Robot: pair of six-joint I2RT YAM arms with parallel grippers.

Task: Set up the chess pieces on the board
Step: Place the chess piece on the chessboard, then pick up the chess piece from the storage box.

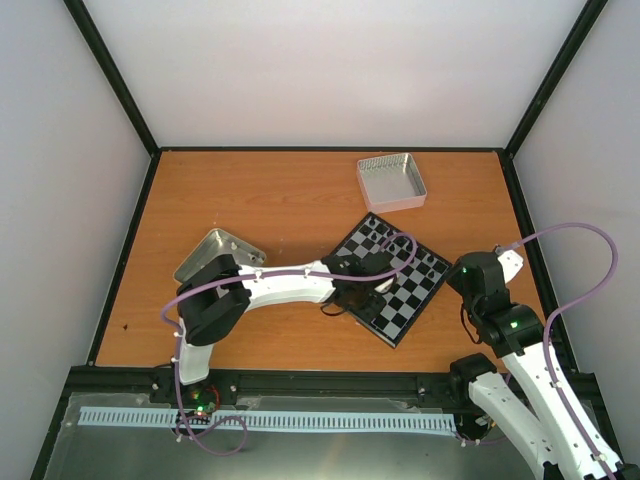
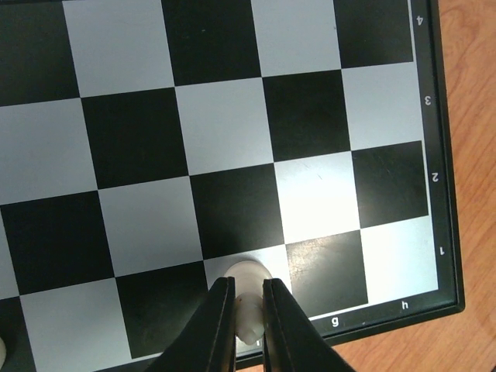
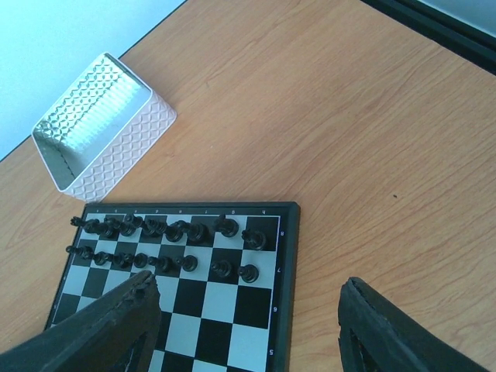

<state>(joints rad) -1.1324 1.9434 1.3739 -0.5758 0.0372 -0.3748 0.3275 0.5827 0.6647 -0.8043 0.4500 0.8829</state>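
arm: left, nearer | left gripper (image 2: 248, 291): clenched on cream chess piece (image 2: 248, 271) | piece: between the pads, over edge-row light square of the board (image 2: 310, 116), third from corner | right gripper (image 3: 248, 302): released

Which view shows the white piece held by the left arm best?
Left wrist: the white piece sits close up, pinched in the left gripper at the edge row of the board. Top external: too small to make out. Right wrist shows only the black pieces.

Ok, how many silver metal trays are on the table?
2. The far tray sits beyond the board, toward the back right; the left tray lies left of the board, partly hidden by the left arm.
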